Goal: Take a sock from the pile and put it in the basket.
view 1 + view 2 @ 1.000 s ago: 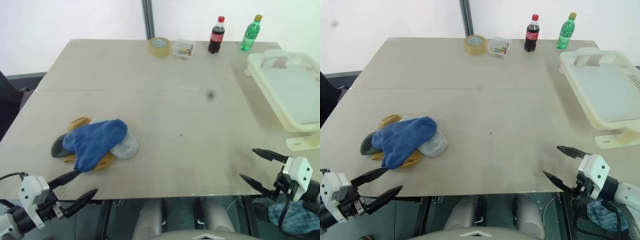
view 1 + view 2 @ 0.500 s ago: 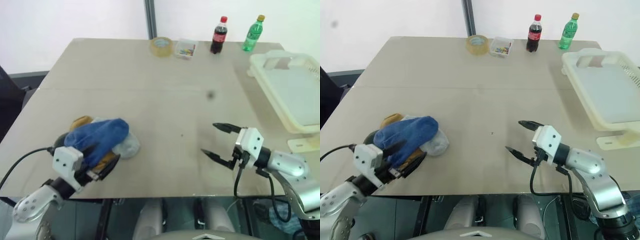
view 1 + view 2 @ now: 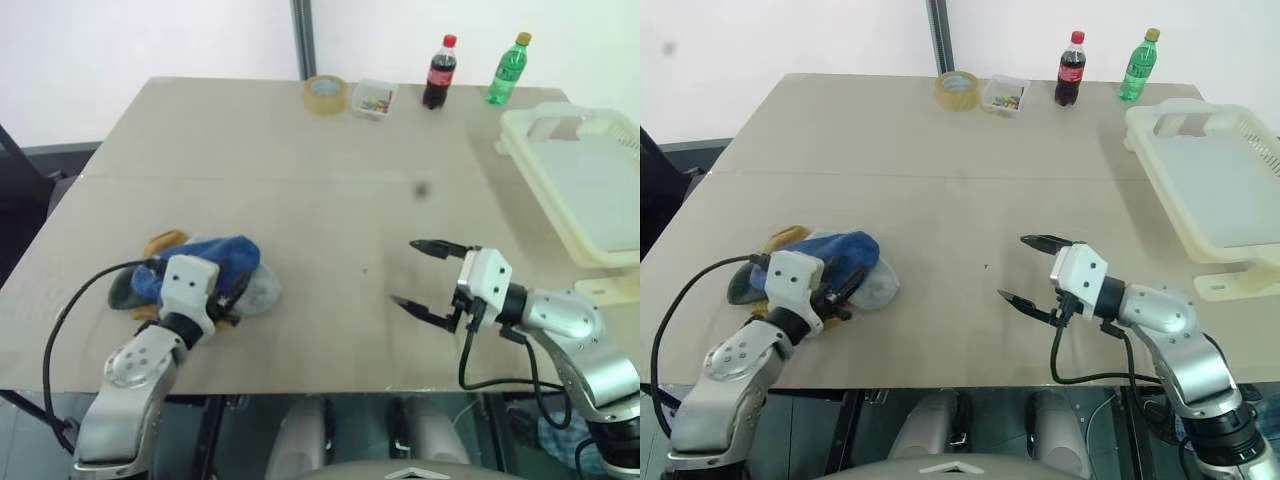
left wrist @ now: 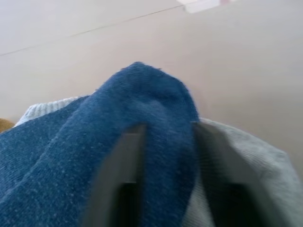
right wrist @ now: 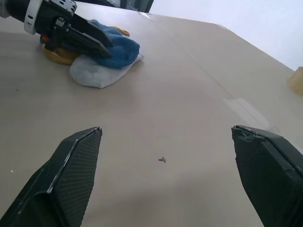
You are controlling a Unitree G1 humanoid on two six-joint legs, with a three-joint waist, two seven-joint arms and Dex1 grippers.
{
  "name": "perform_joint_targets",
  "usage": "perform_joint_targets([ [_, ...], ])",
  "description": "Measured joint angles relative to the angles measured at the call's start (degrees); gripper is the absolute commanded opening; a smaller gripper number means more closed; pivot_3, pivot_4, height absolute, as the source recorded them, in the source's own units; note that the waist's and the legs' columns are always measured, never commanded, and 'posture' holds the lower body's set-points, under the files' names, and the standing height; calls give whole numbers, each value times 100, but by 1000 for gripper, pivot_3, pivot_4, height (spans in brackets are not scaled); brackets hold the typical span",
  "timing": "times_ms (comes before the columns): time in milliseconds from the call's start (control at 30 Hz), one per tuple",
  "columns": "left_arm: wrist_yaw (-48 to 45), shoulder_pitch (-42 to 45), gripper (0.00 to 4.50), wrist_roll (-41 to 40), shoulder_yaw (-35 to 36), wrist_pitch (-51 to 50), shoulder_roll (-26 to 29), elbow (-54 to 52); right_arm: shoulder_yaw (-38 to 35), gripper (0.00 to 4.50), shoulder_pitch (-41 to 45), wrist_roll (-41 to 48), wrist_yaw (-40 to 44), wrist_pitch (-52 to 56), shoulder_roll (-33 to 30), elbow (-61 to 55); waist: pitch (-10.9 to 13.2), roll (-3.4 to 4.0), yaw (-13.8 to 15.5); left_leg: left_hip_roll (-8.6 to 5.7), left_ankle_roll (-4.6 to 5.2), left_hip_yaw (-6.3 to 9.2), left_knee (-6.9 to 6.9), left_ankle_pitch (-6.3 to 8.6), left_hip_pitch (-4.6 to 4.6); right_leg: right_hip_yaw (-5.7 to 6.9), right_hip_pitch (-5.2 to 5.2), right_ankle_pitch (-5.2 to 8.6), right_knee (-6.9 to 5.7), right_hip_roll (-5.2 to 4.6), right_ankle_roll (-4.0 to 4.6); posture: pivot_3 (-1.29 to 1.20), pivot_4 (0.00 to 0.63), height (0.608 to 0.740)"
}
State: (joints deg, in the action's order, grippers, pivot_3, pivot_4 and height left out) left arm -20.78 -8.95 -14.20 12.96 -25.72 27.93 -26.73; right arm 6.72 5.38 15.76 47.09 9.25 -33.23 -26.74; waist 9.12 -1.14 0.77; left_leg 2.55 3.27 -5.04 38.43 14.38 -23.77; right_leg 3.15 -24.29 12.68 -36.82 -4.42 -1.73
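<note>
left tool (image 3: 840, 290) pinching blue sock (image 3: 845, 250), right tool (image 3: 1032, 270) level, spread wide.

One table (image 3: 940, 150). One pile (image 3: 830, 270) of socks: one blue, one light grey, one mustard yellow, one dark grey-green visible. One cream basket (image 3: 1160, 115). Two bottles: one cola (image 3: 1068, 68), one green (image 3: 1137, 64). One tape roll (image 3: 955, 90). One small clear box (image 3: 1001, 94).
</note>
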Motion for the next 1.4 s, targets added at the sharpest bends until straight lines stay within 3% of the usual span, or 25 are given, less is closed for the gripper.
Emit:
perform_joint_targets([
  [333, -77, 767, 45, 138, 5, 263, -5, 857, 182, 4500, 309, -208, -19, -192, 208, 316, 0, 0, 0, 1, 0, 3, 6, -1, 2, 4, 7, -1, -3, 0, -1, 0, 150, 740],
  [667, -1017, 749, 45, -1004, -65, -197, 127, -142, 141, 4500, 293, -171, 48, -198, 170, 422, 1, 1, 3, -2, -1, 7, 6, -1, 4, 7, 12, -1, -2, -3, -2, 0, 150, 740],
  [833, -1099, 1885, 45, -1068, -1145, -851, -87, 115, -99, 4500, 117, -140, -301, -157, 306, 403, 1, 2, 22, -18, 0, 25, 27, -1, 4, 14, 32, -4, -4, -3, -8, 0, 150, 740],
  [933, -1219, 2922, 45, -1060, -1977, -1147, -890, 1028, -367, 4500, 58, -10, -456, 255, 166, 294, 1, 1, 66, -33, 2, 35, 37, -2, -2, 20, 41, -17, -2, -1, -30, 0, 150, 740],
  [1100, -1463, 3693, 45, -718, -3009, -1007, -1813, 2339, -1008, 4500, -165, 201, -825, 1098, -93, -116, 1, 1, 22, -36, 3, 31, 38, -1, -4, 13, 41, -17, 3, 7, -33, 0, 150, 740],
  [1200, -1718, 3830, 902, -710, -3180, -904, -2045, 2660, -1188, 4500, -228, 284, -989, 1461, -177, -407, 2, 3, -30, -22, 3, 37, 36, 0, -2, 3, 30, -16, 2, 28, -31, 0, 150, 740],
  [1300, -1814, 3807, 2104, -519, -3128, -687, -1694, 2608, -1223, 4500, -230, 377, -1111, 1781, -196, -601, 3, 6, -51, -11, 3, 52, 28, -1, 2, 9, 25, -14, -5, 40, -27, 0, 150, 740],
  [1400, -1771, 3498, 2104, -497, -2772, -497, -1322, 2229, -1214, 4500, -226, 362, -1117, 1806, -215, -601, 3, 8, -53, -4, 2, 52, 28, -1, 3, 10, 25, -10, -10, 38, -17, 0, 150, 740],
])
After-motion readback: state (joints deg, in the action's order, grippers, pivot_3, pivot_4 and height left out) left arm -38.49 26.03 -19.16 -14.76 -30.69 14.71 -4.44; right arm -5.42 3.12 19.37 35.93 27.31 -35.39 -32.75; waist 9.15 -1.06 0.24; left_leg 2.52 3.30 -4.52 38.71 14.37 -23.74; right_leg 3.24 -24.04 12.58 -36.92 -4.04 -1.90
